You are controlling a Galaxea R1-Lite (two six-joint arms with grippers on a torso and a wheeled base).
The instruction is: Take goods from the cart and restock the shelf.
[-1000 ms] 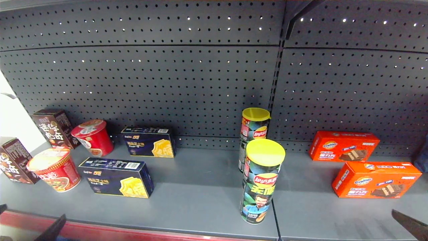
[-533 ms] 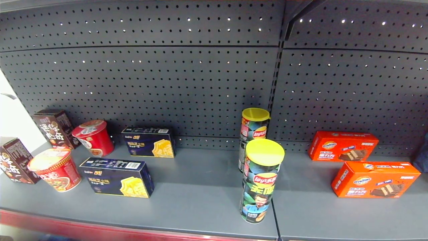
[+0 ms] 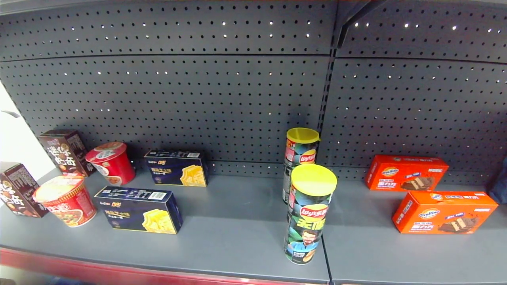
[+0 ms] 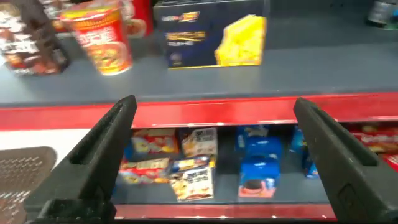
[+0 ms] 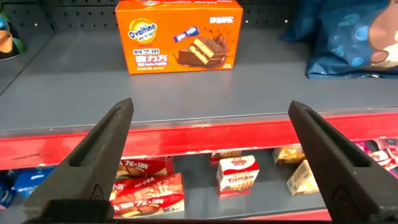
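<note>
The shelf (image 3: 237, 229) is a grey deck with a red front edge (image 4: 205, 113) and a perforated back panel (image 3: 198, 99), and its goods stand in pairs, one behind the other.

At the far left the rear brown box (image 3: 65, 152) and the front brown box (image 3: 18, 190) stand upright. Just beside them are the rear noodle cup (image 3: 111, 162) and the front noodle cup (image 3: 65, 200), both red. Next come the rear navy box (image 3: 176, 167) and the front navy box (image 3: 138, 209), each lying on a long side. Near the middle, the rear chip can (image 3: 302, 158) stands upright close behind the front chip can (image 3: 311, 213), both with yellow lids. Further right lie the rear orange box (image 3: 406, 172) and the front orange box (image 3: 443, 211), and a blue bag (image 5: 348, 37) sits at the far right.

The left gripper (image 4: 214, 104) hangs just outside the red edge, facing the front noodle cup and front navy box, its fingers spread wide with nothing between them. The right gripper (image 5: 211, 106) is likewise spread wide and empty, facing the front orange box. Small packets (image 5: 236, 174) fill the lower shelf beneath.
</note>
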